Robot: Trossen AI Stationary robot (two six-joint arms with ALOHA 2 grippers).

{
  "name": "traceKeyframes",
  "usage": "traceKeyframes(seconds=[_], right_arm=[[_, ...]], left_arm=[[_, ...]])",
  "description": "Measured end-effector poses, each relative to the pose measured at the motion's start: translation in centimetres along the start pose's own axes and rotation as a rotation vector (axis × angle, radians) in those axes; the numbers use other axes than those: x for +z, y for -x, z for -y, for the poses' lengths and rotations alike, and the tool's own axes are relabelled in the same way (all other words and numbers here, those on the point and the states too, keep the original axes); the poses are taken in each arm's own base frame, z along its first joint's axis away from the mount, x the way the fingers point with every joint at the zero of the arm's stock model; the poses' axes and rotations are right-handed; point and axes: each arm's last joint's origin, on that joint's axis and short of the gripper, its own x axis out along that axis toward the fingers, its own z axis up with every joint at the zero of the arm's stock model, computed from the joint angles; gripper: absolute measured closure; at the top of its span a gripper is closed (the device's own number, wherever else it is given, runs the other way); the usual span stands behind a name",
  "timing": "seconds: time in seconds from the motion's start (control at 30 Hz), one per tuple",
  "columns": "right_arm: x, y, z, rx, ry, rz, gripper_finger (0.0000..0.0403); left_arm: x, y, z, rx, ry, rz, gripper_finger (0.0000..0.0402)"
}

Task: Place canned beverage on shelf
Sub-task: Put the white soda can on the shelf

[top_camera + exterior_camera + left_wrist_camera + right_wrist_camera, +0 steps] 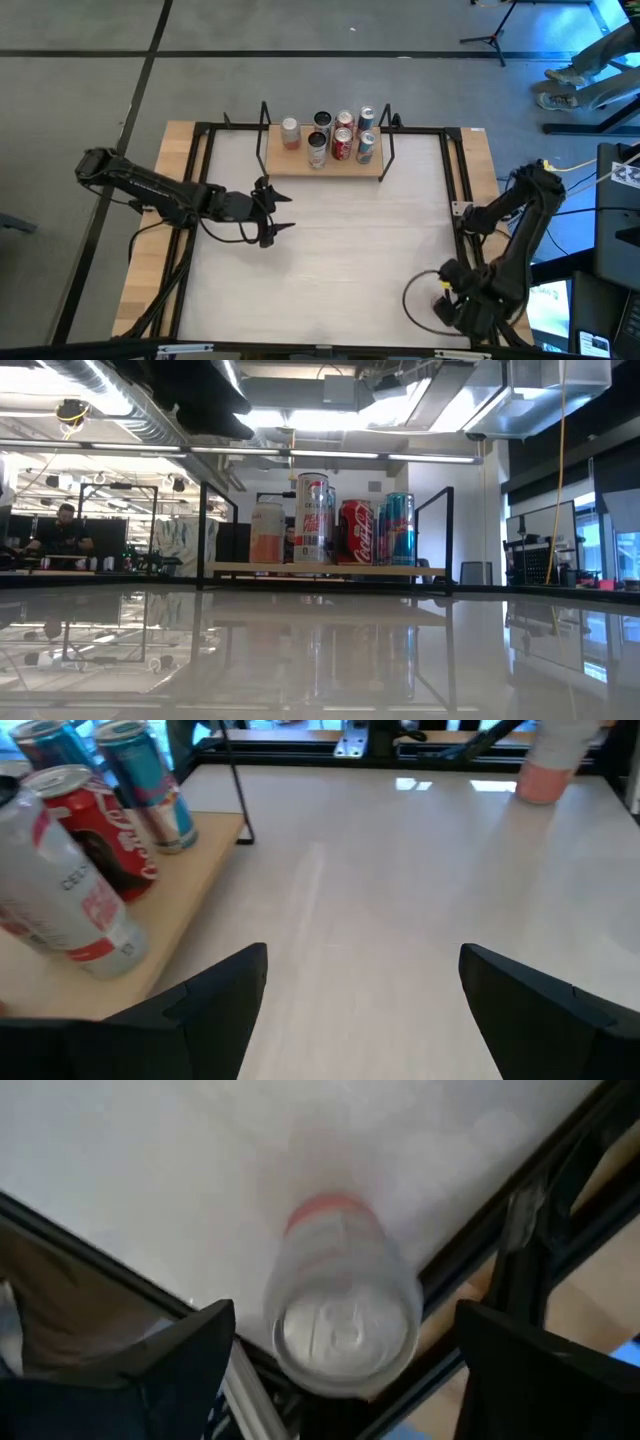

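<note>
A: Where is the can (345, 1335) that has to go up?

B: At the near right corner of the table (330, 260), just inside the black frame (455, 180); it is a pale can with a pink band, standing upright with its top to the wrist camera.

A: And the right gripper (345, 1312)?

B: Above the can, fingers spread wide, one on each side; the gap is broader than the can, so it grips nothing – I judge the grasp not yet made.

A: Which way does the shelf (285, 165) lie from there?

B: Toward the far edge and to the left, well apart from the can; the board's long side runs across the table, with wire uprights at both ends. The right arm is plainly the nearer one to the can.

A: The left gripper (275, 213)?

B: Over the left middle of the table, nearer the shelf; fingers apart and empty – it waits.

A: Is there room on the board?

B: Several cans (340, 135) crowd the right half, with a pale one alone to the left; the front left looks free.

A: The surface, the room?

B: The tabletop is whitish, glossy and mirror-like seen from low down; beyond it is a lit workshop, with a person (65, 525) seated far off.
</note>
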Motion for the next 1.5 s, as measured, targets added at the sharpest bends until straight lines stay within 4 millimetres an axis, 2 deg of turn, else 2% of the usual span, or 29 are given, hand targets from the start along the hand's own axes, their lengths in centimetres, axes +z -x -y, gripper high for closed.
traceKeyframes(seconds=[0.17,0.33,0.47,0.57,0.73,0.83,1.0,1.1,1.23,1.5], right_arm=[[-0.7,-1.2,-0.7,-0.052,-0.067,-0.031,0.0031],[-1.2,-2.5,-1.2,-0.104,-0.039,-0.032,0.0031],[-0.6,-2.8,-1.4,-0.141,-0.051,-0.036,0.0035],[-0.5,-2.9,-1.7,-0.134,-0.048,-0.055,0.0064],[0.0,-2.7,-2.1,-0.099,-0.016,-0.048,0.0155],[0.7,-2.6,-2.3,-0.086,0.001,-0.013,0.0163],[2.2,-2.4,-3.1,-0.040,0.084,0.045,0.0165],[3.5,-1.9,-3.9,0.021,0.147,0.155,0.0168],[5.7,-1.6,-4.9,0.049,0.244,0.302,0.0168],[10.7,-1.6,-6.4,0.058,0.408,0.371,0.0167]], left_arm=[[-0.1,0.3,0.7,-0.029,-0.014,0.001,0.0082],[-0.1,0.3,0.8,-0.032,-0.016,0.004,0.0082],[-0.1,0.3,0.8,-0.016,-0.031,0.012,0.0082],[0.0,0.3,0.8,-0.005,-0.031,0.014,0.0082],[-0.1,0.3,0.8,-0.005,-0.032,0.013,0.0082],[-0.2,0.3,0.8,-0.008,-0.049,0.004,0.0082],[-0.3,0.3,0.8,-0.015,-0.057,-0.011,0.0082],[-0.4,0.3,0.7,-0.014,-0.061,-0.018,0.0082],[-0.6,0.3,0.8,-0.027,-0.069,-0.038,0.0082],[-0.6,0.3,0.8,-0.029,-0.069,-0.041,0.0082]])
